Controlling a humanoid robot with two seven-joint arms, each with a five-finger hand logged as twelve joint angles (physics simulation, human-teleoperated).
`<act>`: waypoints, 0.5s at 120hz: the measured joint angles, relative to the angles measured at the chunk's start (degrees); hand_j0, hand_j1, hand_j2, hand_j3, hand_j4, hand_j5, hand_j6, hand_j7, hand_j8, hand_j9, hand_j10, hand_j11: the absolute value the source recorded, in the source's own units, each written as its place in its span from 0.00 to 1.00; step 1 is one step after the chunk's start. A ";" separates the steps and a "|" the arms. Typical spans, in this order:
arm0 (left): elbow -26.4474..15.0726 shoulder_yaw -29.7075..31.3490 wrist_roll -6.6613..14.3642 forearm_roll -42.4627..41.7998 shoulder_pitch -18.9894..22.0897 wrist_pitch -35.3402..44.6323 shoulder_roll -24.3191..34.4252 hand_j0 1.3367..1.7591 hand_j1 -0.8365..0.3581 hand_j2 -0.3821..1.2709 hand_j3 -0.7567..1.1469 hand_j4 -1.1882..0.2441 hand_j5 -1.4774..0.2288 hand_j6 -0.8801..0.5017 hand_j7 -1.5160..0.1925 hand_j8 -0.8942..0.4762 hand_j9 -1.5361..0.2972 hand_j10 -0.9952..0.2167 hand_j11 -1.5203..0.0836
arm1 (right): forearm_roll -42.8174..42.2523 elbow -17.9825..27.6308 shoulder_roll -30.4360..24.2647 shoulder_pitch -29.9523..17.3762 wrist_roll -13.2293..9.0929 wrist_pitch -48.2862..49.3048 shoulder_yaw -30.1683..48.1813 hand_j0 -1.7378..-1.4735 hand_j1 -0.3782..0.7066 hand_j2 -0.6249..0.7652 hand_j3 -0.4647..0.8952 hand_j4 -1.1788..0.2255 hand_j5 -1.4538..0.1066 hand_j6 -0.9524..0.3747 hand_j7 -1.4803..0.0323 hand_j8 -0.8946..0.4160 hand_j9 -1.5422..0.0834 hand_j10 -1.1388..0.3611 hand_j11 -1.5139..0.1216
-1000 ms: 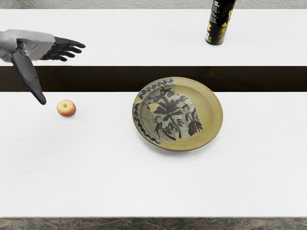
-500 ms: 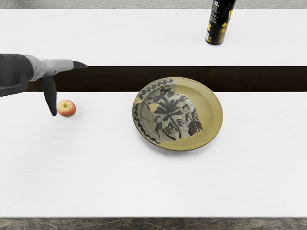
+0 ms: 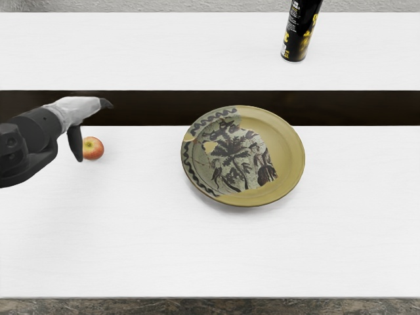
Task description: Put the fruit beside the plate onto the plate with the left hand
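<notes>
A small red-yellow apple [image 3: 94,148] lies on the near white table, well to the left of the olive plate [image 3: 293,152] with its dark painted pattern. My left hand [image 3: 91,128] comes in from the left edge and hovers right at the apple. Its black thumb [image 3: 77,147] hangs down just left of the fruit, while the other fingers [image 3: 104,103] reach out above and behind it. The hand is open and holds nothing. Whether the thumb touches the apple I cannot tell. The right arm is out of view.
A black can with yellow print [image 3: 300,29] stands on the far table at the upper right. A dark gap [image 3: 262,107] runs between the two white tabletops, just behind the plate and the apple.
My left arm has dropped lower and swung toward the apple, so the thumb now sits closer to the fruit and the forearm fills the left edge. Apple and plate have not moved.
</notes>
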 joint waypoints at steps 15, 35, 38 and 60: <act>0.17 2.22 0.00 1.27 1.78 2.60 -0.48 0.76 0.81 0.26 0.40 0.69 0.72 0.49 0.74 0.51 0.70 0.66 0.79 | 0.00 0.01 0.00 0.01 0.00 0.00 0.00 0.30 0.03 0.45 0.34 0.84 0.93 0.72 0.98 0.68 0.95 0.76 0.93; 1.96 4.15 0.00 2.68 1.73 3.91 -3.42 0.76 0.80 0.26 0.40 0.69 0.71 0.49 0.74 0.50 0.70 0.65 0.79 | 0.00 0.01 0.00 0.01 0.00 -0.01 0.00 0.30 0.03 0.45 0.34 0.84 0.93 0.72 0.98 0.68 0.95 0.76 0.93; 2.65 4.51 0.00 2.83 1.52 3.97 -3.94 0.76 0.79 0.26 0.40 0.69 0.71 0.49 0.73 0.50 0.70 0.65 0.79 | 0.00 0.01 0.00 0.01 0.00 -0.01 0.00 0.30 0.03 0.45 0.34 0.84 0.93 0.72 0.98 0.68 0.95 0.76 0.93; 4.88 5.70 0.00 3.40 1.61 4.17 -4.26 0.76 0.79 0.26 0.40 0.68 0.71 0.48 0.73 0.50 0.69 0.65 0.78 | 0.00 0.01 0.00 0.01 0.00 0.00 0.00 0.30 0.03 0.45 0.34 0.84 0.93 0.72 0.98 0.68 0.95 0.76 0.93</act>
